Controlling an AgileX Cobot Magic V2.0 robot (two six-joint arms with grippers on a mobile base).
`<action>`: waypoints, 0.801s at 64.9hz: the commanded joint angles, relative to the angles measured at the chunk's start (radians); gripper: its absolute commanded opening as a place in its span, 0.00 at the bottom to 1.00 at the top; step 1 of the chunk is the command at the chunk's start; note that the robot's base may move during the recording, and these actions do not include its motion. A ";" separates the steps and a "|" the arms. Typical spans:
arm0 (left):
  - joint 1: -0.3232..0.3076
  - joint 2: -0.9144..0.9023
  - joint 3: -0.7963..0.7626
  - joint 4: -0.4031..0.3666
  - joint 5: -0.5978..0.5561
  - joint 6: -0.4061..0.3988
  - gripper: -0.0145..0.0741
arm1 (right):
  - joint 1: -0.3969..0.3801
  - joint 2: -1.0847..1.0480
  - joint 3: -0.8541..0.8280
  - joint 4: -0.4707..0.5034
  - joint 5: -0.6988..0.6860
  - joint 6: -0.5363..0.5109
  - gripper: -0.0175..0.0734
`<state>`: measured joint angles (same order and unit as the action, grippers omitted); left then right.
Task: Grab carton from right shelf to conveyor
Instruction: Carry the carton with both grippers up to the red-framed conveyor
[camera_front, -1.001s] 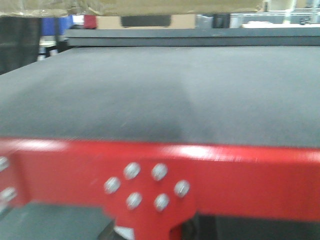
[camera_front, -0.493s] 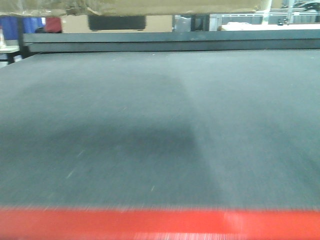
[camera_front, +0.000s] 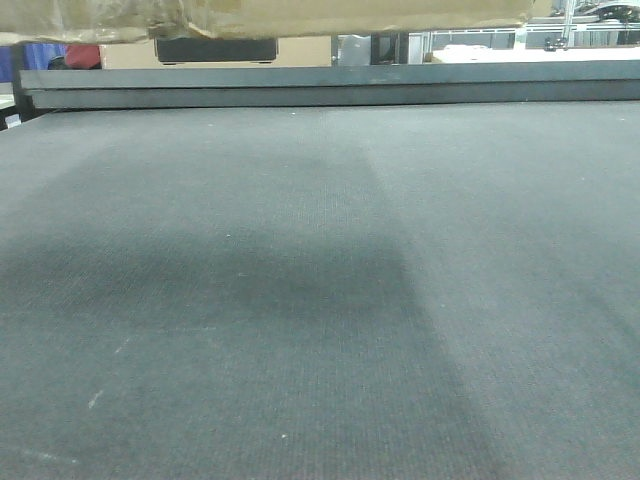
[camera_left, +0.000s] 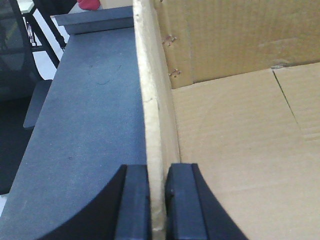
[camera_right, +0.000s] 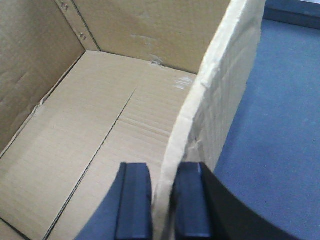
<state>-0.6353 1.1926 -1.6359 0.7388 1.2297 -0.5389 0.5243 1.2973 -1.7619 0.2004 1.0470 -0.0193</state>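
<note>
The brown carton (camera_front: 300, 14) hangs above the conveyor (camera_front: 320, 300); in the front view only its torn, taped bottom edge shows along the top. My left gripper (camera_left: 159, 172) is shut on the carton's left wall (camera_left: 150, 90), and the open inside of the carton (camera_left: 240, 140) lies to the right of it. My right gripper (camera_right: 161, 172) is shut on the carton's right wall (camera_right: 225, 85), which bends inward at the jaws. The dark belt (camera_left: 95, 100) (camera_right: 280, 125) shows beneath the carton on both outer sides. The right shelf is out of view.
A raised dark rail (camera_front: 330, 85) runs along the conveyor's far edge. Behind it stand a cardboard box with a dark slot (camera_front: 215, 50), blue and red items (camera_front: 70, 55) and metal framing (camera_front: 590, 20). A black mesh chair (camera_left: 15, 60) stands left of the belt.
The view has advanced over the conveyor: its red front frame with bolts slid down and out of sight, and the belt now fills the frame. The carton edge stays at the top.
</note>
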 joint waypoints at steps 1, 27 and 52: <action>-0.001 0.001 -0.003 0.059 -0.009 0.008 0.15 | 0.002 -0.012 -0.004 0.021 -0.039 -0.025 0.12; -0.001 0.001 -0.003 0.059 -0.009 0.008 0.15 | 0.002 -0.012 -0.004 0.021 -0.039 -0.025 0.12; -0.001 0.001 -0.003 0.054 -0.016 0.008 0.15 | 0.002 -0.012 -0.004 0.023 -0.086 -0.025 0.12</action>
<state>-0.6353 1.1949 -1.6359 0.7413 1.2317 -0.5389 0.5243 1.2973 -1.7619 0.2004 1.0392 -0.0193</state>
